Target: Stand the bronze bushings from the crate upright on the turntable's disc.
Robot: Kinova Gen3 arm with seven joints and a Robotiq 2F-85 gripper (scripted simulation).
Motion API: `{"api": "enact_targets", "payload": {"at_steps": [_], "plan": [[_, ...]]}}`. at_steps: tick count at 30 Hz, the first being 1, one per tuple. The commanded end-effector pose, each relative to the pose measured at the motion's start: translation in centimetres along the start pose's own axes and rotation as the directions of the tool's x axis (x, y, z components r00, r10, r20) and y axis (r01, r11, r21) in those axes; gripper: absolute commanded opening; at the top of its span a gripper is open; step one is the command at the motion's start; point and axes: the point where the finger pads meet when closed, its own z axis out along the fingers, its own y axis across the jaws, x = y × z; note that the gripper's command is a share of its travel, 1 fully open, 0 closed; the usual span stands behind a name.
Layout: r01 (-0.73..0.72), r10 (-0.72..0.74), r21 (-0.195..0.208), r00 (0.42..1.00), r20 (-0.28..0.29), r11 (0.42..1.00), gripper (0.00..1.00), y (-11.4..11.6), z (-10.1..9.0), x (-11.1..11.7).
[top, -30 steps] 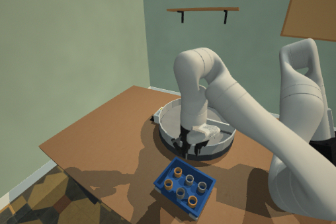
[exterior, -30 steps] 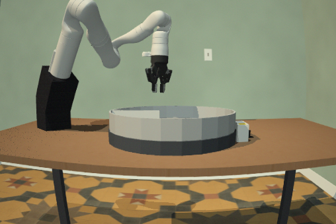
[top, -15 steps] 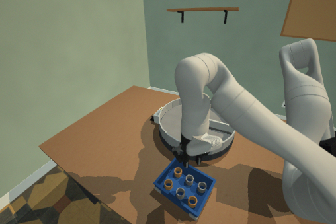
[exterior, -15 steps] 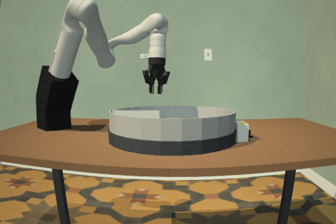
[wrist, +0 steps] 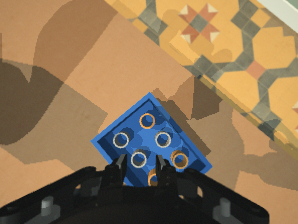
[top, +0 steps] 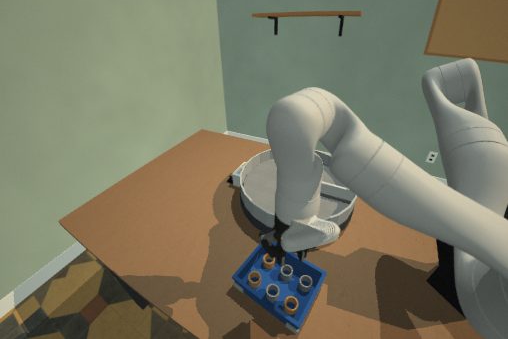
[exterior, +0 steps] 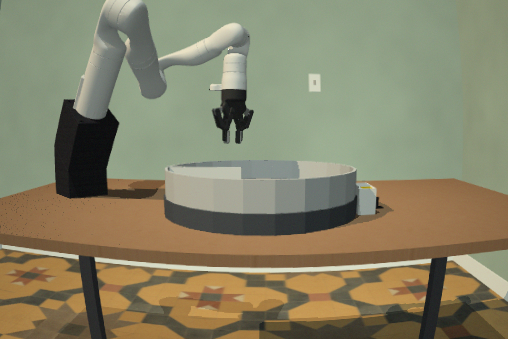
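Black two-finger gripper (top: 292, 258) (exterior: 232, 137) (wrist: 141, 162) hovers above the crate, pads partway apart, nothing between them. Blue crate (top: 311, 301) (wrist: 121, 117) below holds all three bronze bushings. Closest seems the corner bronze bushing (top: 269, 266) (wrist: 151, 180), at the crate's turntable side; wrist view puts it low between the fingers, partly hidden, nearer the right-hand finger of that view. Probable next: align over it, open wider if needed, descend. Risk: nudging the adjacent steel bushing (top: 286, 278) (wrist: 138, 167). Beyond stands the walled turntable (top: 257, 207) (exterior: 260, 197); hub not made out.
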Motion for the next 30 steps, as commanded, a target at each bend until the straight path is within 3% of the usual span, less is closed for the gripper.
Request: {"api": "enact_targets", "payload": {"at_steps": [1,30], "plan": [[0.011,-0.011,-0.014,1.0,0.004,1.0,0.39,0.4,-0.1,0.6],[-0.049,0.049,-0.023,0.999,0.002,0.999,0.39,0.8,0.4,3.3]]}}
